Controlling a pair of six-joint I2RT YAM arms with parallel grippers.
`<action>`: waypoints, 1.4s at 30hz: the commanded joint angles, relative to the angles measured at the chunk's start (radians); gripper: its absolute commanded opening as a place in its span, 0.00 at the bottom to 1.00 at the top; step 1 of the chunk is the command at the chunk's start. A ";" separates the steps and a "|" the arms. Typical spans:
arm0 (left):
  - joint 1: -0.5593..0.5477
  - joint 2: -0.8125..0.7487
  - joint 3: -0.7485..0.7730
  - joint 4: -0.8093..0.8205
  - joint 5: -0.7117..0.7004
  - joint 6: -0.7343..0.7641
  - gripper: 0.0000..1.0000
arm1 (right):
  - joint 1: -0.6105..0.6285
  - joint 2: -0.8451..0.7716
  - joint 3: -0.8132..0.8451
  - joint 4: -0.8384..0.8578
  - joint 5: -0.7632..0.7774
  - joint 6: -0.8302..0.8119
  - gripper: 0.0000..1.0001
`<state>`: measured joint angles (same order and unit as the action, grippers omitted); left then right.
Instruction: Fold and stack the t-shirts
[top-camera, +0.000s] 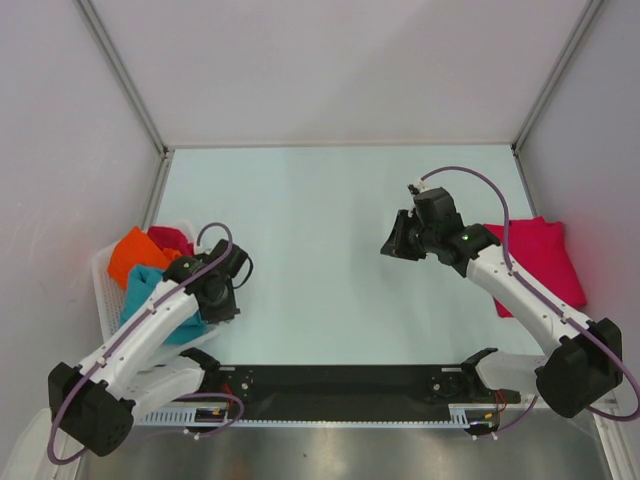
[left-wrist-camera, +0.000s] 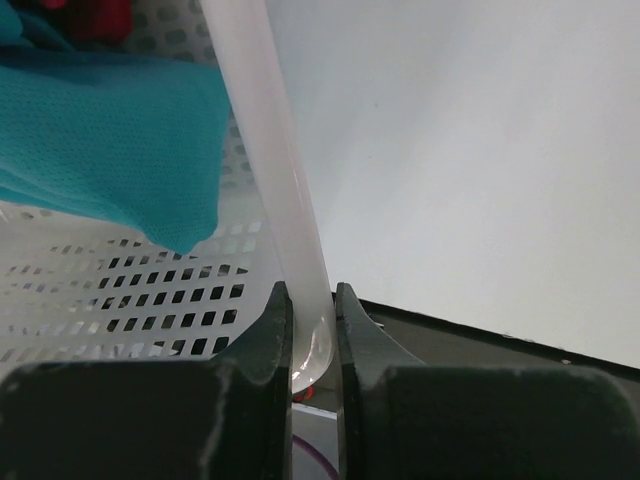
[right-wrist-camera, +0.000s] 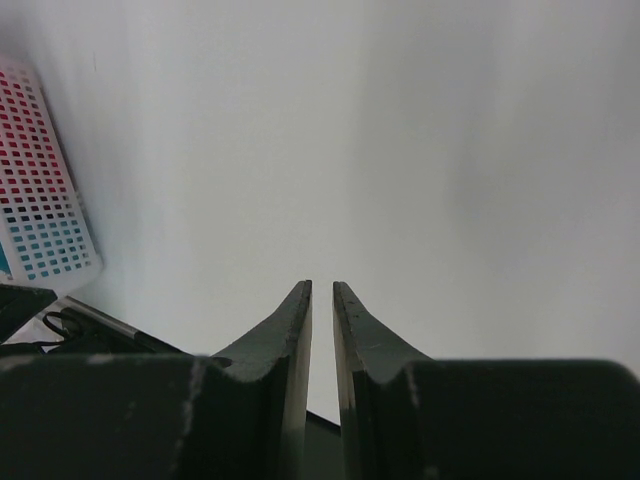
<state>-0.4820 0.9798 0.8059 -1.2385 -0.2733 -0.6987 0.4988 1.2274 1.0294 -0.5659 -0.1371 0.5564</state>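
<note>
From above, we see the teal shirt (top-camera: 140, 287), orange shirt (top-camera: 130, 253) and pink shirt (top-camera: 172, 238) in the basket (top-camera: 102, 295), and the other pink shirt (top-camera: 542, 255) on the counter (top-camera: 320, 220) (far right). Left wrist: our left end effector (left-wrist-camera: 313, 300) pinches the basket rim. Right wrist: our right end effector (right-wrist-camera: 322, 290) is squeezed closed and empty. Next, we think, keep hold and pull the basket to the right.

Pale table (top-camera: 330, 215), white walls (top-camera: 340, 60)

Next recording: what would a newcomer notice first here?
The left fingers pinch the rim of the white basket at the left edge, heaped with an orange shirt, a teal shirt and a crimson shirt. A crimson-pink shirt lies alone at the right, while the right fingers hang nearly shut, holding nothing, above the table.
</note>
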 joint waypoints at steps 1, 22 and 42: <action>0.048 0.054 0.056 0.181 0.158 0.036 0.00 | 0.003 0.004 0.020 0.034 -0.001 -0.003 0.19; 0.172 0.539 0.202 0.550 0.451 0.153 0.00 | -0.046 -0.025 0.050 -0.028 0.059 -0.042 0.19; 0.747 0.513 0.291 0.455 0.571 0.271 0.00 | -0.088 -0.031 0.041 -0.003 0.044 -0.044 0.20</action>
<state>0.1295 1.5200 1.1240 -0.8314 0.3973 -0.4591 0.4160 1.2205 1.0389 -0.5907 -0.0906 0.5224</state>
